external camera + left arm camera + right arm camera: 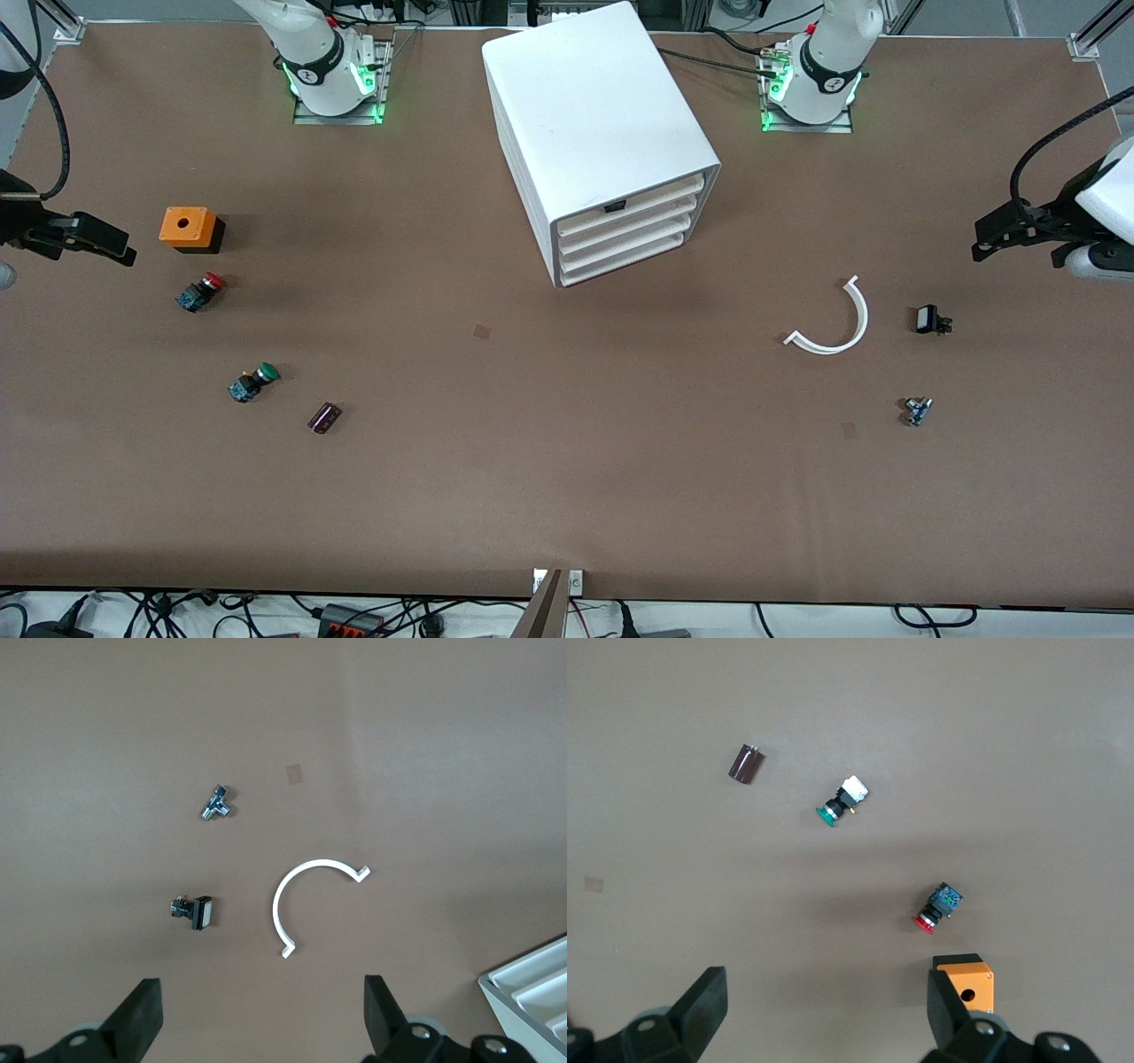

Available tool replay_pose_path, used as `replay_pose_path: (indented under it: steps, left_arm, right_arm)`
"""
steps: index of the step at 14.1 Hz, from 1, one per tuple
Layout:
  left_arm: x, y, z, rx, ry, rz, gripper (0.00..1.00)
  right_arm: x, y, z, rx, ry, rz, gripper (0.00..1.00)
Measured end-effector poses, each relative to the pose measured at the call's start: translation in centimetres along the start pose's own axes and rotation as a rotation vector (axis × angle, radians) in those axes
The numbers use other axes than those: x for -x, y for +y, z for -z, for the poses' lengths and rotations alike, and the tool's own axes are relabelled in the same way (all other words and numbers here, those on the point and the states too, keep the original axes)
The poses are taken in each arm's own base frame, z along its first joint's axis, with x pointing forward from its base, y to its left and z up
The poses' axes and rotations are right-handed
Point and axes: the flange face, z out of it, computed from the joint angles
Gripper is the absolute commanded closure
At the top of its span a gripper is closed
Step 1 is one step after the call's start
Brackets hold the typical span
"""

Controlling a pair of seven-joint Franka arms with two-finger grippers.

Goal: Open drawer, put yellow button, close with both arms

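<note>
drawer [631, 200] shut in cabinet [594, 115] | left pincer [261, 1014], right pincer [824, 1010] spread wide

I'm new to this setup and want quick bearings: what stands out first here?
The big white cabinet stands mid-table between the arm bases, its drawers all shut. Toward the right arm's end lie an orange box, a red button and a green button. Both arms wait at the table's ends, the left gripper and right gripper open.
</note>
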Motion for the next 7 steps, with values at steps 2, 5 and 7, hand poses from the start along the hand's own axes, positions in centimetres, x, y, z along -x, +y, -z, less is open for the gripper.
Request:
replay_pose_path:
  steps: [2, 5, 7]
  left_arm:
    - [0.64, 0.53, -0.31, -0.001, 0.002, -0.008, 0.00]
    - [0.80, 0.82, -0.16, -0.001, 0.003, -0.013, 0.00]
    - [1.00, 0.87, -0.14, 0.001, -0.015, -0.013, 0.00]
  right_arm:
    - [-0.01, -0.15, 0.01, 0.000, 0.001, 0.003, 0.00]
    - [-0.03, -0.16, 0.03, 0.000, 0.003, 0.003, 0.00]
    - [-0.04, -0.17, 0.04, 0.000, 0.004, 0.003, 0.00]
